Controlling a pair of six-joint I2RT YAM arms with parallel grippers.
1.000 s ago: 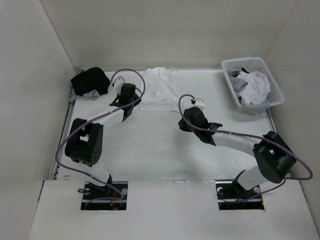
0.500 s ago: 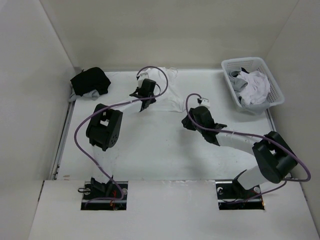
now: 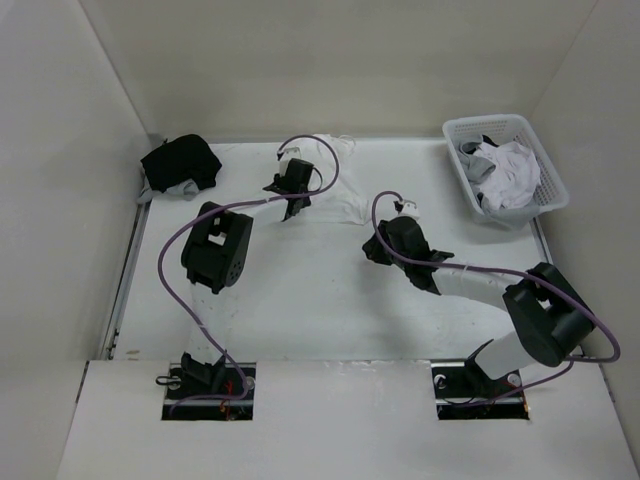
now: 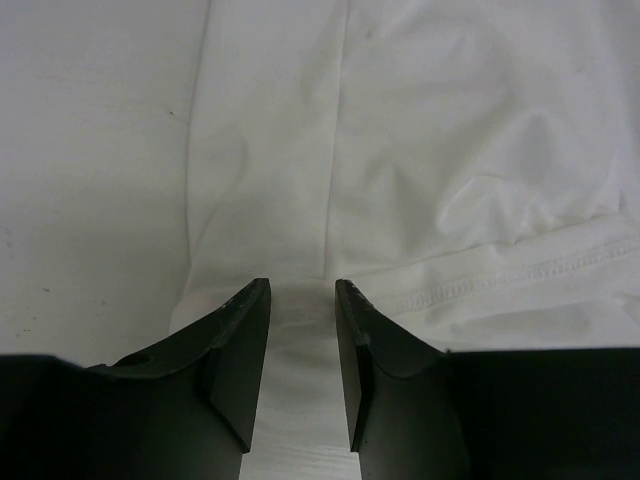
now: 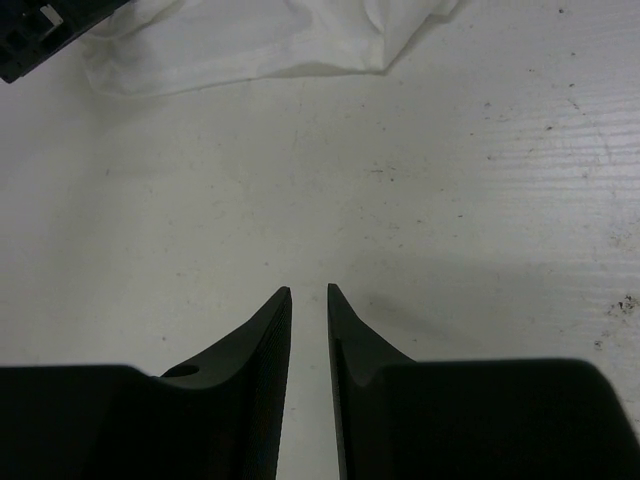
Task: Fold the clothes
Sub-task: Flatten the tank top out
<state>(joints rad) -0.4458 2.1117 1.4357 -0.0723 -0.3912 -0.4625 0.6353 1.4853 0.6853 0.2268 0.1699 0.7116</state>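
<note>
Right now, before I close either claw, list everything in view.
white top: one, white, spread at the table's far middle
dark clothes pile: one, black and grey, far left corner
basket: one, white lattice, far right
basket clothes: heap, white, grey and black, inside the basket
table: one, white
left claw: black, jaws apart over the white top's edge
right claw: black, jaws narrowly apart over bare table

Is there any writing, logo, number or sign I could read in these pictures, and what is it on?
None: no text can be read in any view.
white tank top: plain, only a stitched hem in the left wrist view.
basket: bare white lattice, no brand.
black garment: no print visible.
left arm, right arm: no lettering to be made out.
</note>
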